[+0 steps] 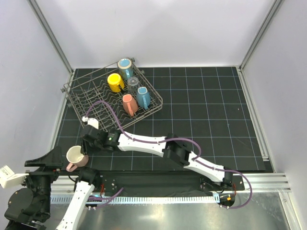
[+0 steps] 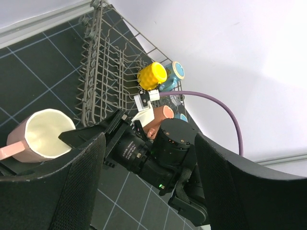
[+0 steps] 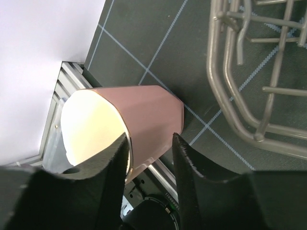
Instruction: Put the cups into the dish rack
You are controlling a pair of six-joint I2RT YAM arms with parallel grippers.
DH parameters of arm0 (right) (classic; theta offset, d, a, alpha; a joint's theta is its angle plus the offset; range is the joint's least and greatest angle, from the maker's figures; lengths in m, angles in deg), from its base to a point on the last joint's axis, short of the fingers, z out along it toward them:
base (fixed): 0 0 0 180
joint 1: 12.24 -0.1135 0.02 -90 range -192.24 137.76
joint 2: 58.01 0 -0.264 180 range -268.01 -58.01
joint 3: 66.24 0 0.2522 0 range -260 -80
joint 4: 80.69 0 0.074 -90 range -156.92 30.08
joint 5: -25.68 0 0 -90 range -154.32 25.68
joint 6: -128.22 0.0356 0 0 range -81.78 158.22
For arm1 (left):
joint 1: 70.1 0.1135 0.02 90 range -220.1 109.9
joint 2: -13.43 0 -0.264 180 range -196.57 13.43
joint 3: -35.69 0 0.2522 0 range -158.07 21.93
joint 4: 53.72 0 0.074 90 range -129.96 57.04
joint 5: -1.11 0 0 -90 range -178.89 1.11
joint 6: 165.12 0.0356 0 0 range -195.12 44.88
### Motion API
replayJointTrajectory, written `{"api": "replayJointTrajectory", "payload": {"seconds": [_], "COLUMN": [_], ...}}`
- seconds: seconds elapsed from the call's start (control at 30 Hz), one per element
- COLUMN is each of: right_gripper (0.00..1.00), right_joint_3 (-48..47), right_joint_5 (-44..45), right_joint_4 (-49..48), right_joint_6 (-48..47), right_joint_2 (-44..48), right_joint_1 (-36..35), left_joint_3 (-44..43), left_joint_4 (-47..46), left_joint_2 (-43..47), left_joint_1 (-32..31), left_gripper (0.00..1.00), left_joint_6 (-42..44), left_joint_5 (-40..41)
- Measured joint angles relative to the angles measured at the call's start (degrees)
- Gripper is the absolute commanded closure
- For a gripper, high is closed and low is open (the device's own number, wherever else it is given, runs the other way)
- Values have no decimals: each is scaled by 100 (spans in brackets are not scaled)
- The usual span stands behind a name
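Note:
A salmon-pink cup with a cream inside is tilted near the mat's front left corner. My right gripper is closing on its wall. In the right wrist view one finger is in the mouth and the other is outside the cup, with the gripper around it. My left gripper is open and empty higher up, in plain sight in the top view. It sees the cup on its left. The dish rack at the back left holds light blue, yellow, clear, blue and pink cups.
My right arm stretches across the front of the black mat toward the left. The rack's near corner is close on the right of the cup. An aluminium rail runs along the front edge, and white walls enclose the table.

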Motion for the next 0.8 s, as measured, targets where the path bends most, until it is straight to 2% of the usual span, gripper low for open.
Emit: {"api": "replayJointTrajectory", "payload": {"seconds": [0.2, 0.3, 0.33, 0.63, 0.8], "right_gripper": [76, 88, 95, 96, 96], "right_joint_3": [0, 68, 125, 323, 651], "right_joint_5": [-94, -127, -149, -205, -238], "right_joint_4": [-20, 2, -13, -59, -391], "right_joint_6": [-72, -129, -140, -219, -424], "right_joint_2": [0, 0, 0, 13, 160], "right_joint_1": [0, 2, 17, 26, 55], "left_joint_3": [44, 61, 66, 83, 83], "left_joint_4": [-2, 2, 2, 4, 4], "left_joint_2": [0, 0, 0, 0, -11], "left_joint_1": [0, 0, 0, 0, 0], "left_gripper": [27, 27, 27, 27, 27], "left_joint_6": [22, 17, 15, -7, -13], "left_joint_5": [0, 0, 0, -4, -9]}}
